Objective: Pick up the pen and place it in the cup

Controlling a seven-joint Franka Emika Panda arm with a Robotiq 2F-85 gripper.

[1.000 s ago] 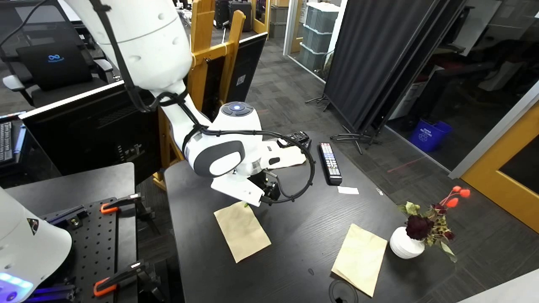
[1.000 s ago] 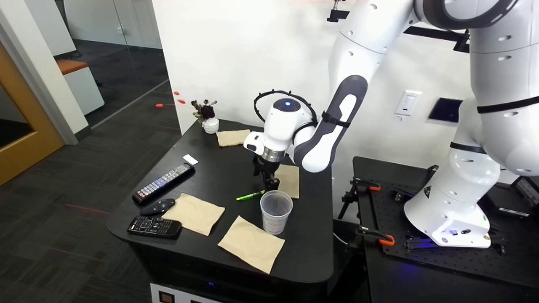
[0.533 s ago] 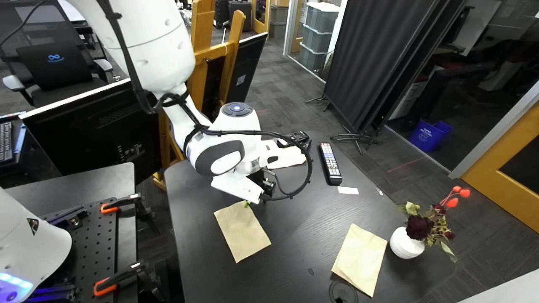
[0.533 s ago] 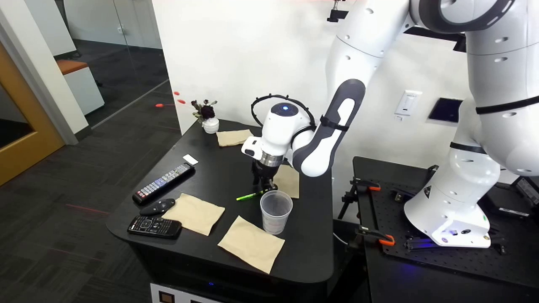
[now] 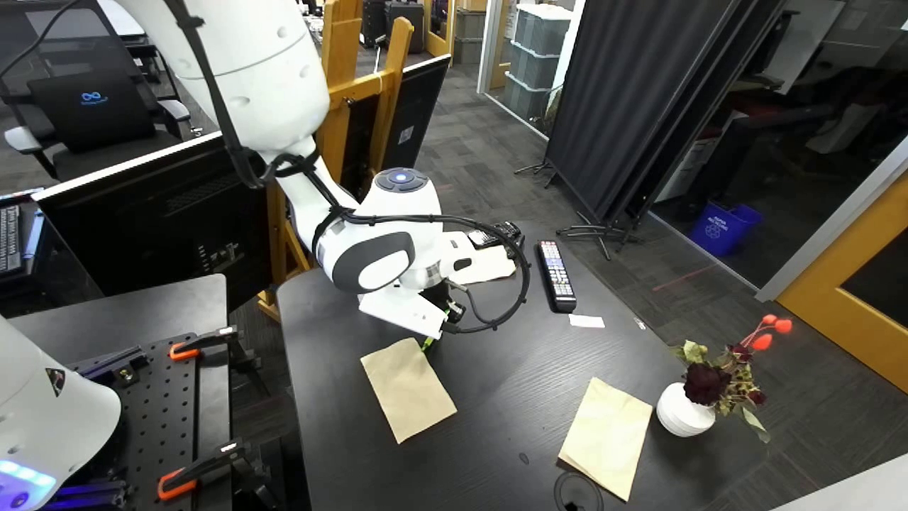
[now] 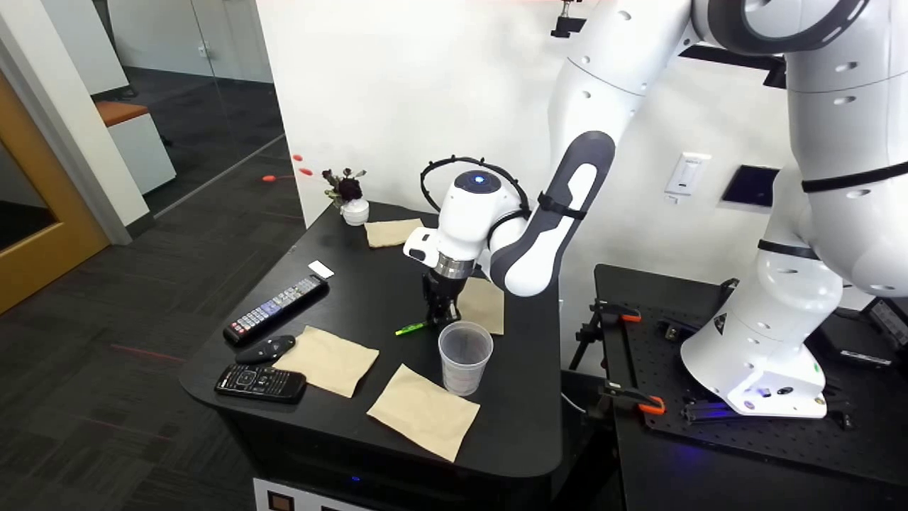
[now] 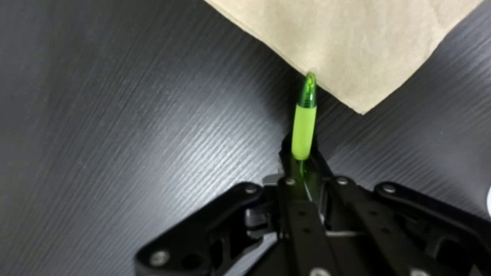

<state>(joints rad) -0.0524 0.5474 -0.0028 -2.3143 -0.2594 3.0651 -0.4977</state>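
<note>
In the wrist view the green pen runs between the fingertips of my gripper, which is shut on it. Its dark green end reaches forward to the edge of a brown napkin, and its clear part extends back over the fingers. An exterior view shows the pen sticking out from the gripper, low over the black table. Whether it touches the tabletop I cannot tell. The translucent white cup stands upright just beside the gripper. From the opposite side the arm hides the cup, and only bits of the pen show.
Brown napkins lie around the cup, another napkin behind it. A long remote, a small dark remote and a black remote lie along one side. A white vase with flowers stands at the far corner.
The jaws have closed on the pen. Gripper and pen have shifted slightly, and the pen's angle has changed. Cup and napkins stay where they were.
</note>
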